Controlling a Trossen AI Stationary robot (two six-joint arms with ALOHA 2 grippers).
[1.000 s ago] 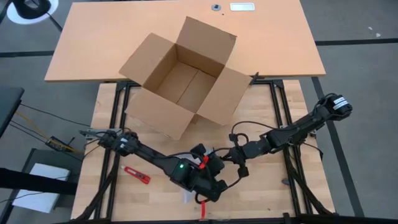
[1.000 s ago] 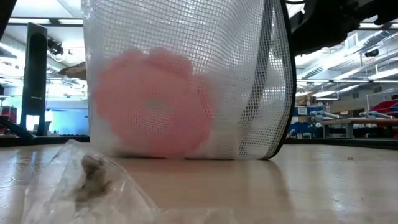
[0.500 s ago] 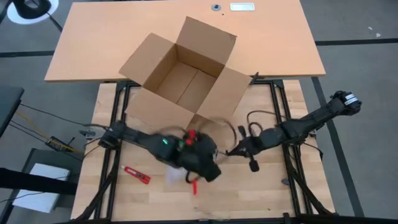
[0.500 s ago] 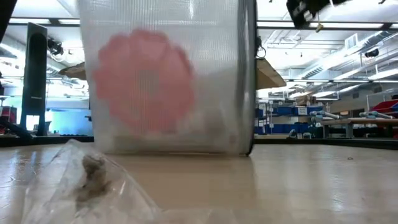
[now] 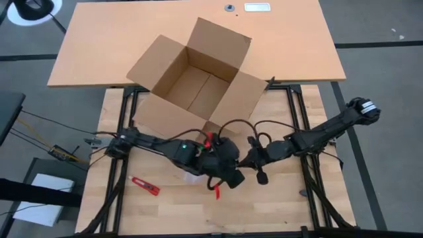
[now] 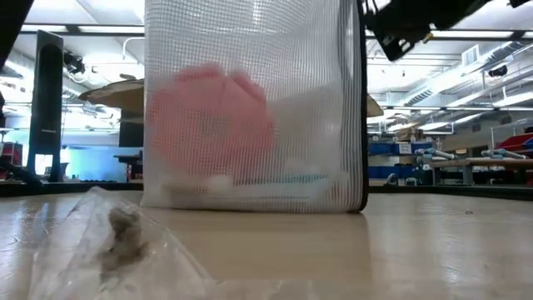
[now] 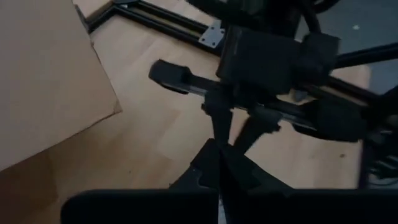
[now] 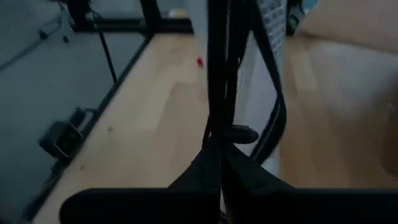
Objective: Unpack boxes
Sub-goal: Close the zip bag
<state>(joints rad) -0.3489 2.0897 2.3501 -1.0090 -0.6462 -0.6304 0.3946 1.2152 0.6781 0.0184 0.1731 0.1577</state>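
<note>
The box (image 5: 192,82) is a brown cardboard carton standing open at the table's far middle, all flaps spread, its floor bare. A white mesh bag (image 6: 250,108) with black edging holds a pink thing (image 6: 216,125). The bag hangs upright between both grippers, near the table's middle, on the near side of the box. My left gripper (image 5: 231,177) and my right gripper (image 5: 246,160) are close together, both shut on the bag's black edging. Whether the bag's bottom (image 6: 250,204) touches the table I cannot tell. My left gripper pinches a thin black strip of the bag's edging (image 7: 219,134) between its two shut fingers, slanting down from the table's left. The bag itself lies hidden under the arm. My right gripper pinches the bag's black edging (image 8: 217,118) between its two shut fingers, slanting down from the table's right. The strip runs on past the fingertips, and the white mesh (image 8: 267,37) shows beside it.
A crumpled clear plastic bag (image 6: 117,242) lies close to the low camera at the table's near edge. A red tool (image 5: 144,186) lies on the near left of the table. A red tag (image 5: 215,192) dangles below the left gripper. Cables loop over both wrists.
My left gripper has gone toward the far edge, rising and rolling. The mesh bag has come along, turned about and now hangs square, where a second ago it was slanted and bulging. My right gripper has risen a little.
</note>
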